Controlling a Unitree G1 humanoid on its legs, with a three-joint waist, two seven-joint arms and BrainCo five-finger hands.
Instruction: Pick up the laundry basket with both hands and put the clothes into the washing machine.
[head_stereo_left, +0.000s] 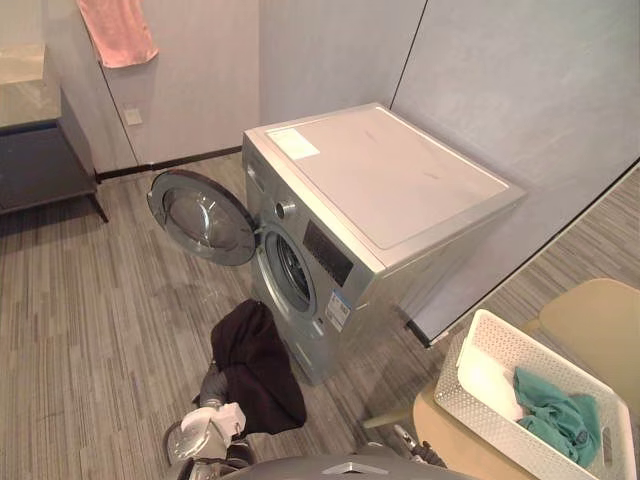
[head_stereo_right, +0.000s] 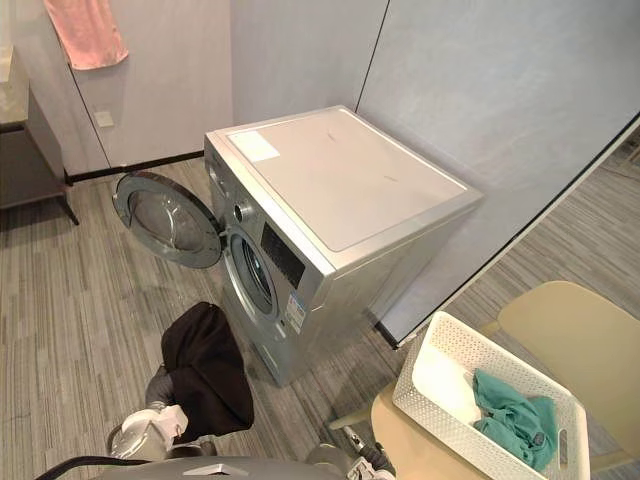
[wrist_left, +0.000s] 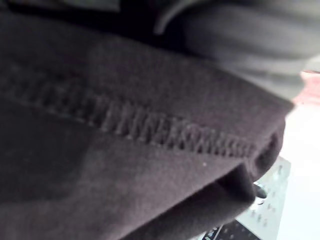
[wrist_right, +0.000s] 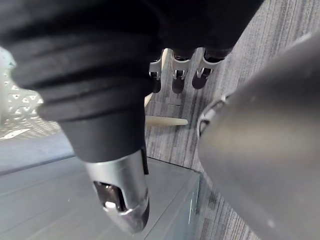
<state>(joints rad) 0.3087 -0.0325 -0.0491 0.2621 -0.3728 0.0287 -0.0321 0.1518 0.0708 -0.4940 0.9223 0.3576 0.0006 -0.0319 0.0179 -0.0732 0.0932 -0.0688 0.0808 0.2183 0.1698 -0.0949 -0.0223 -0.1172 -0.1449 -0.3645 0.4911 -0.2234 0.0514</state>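
Note:
A dark garment (head_stereo_left: 255, 365) hangs over my left hand (wrist_left: 250, 35), low in front of the washing machine (head_stereo_left: 390, 180). The cloth covers that hand, and its stitched hem (wrist_left: 150, 132) lies close before the wrist camera. The machine's round door (head_stereo_left: 200, 217) stands swung open to the left, and the drum opening (head_stereo_left: 290, 270) is dark. The white laundry basket (head_stereo_left: 462, 398) rests on a yellow chair (head_stereo_left: 590, 320) at the right, with a green cloth (head_stereo_left: 555, 410) in it. My right hand (wrist_right: 175, 75) hangs with relaxed fingers, holding nothing, beside the basket.
A pink towel (head_stereo_left: 118, 30) hangs on the wall at the back left. A dark cabinet (head_stereo_left: 40, 165) with a light top stands by it. Grey walls close in behind and to the right of the machine. Striped floor (head_stereo_left: 90, 330) spreads out to the left.

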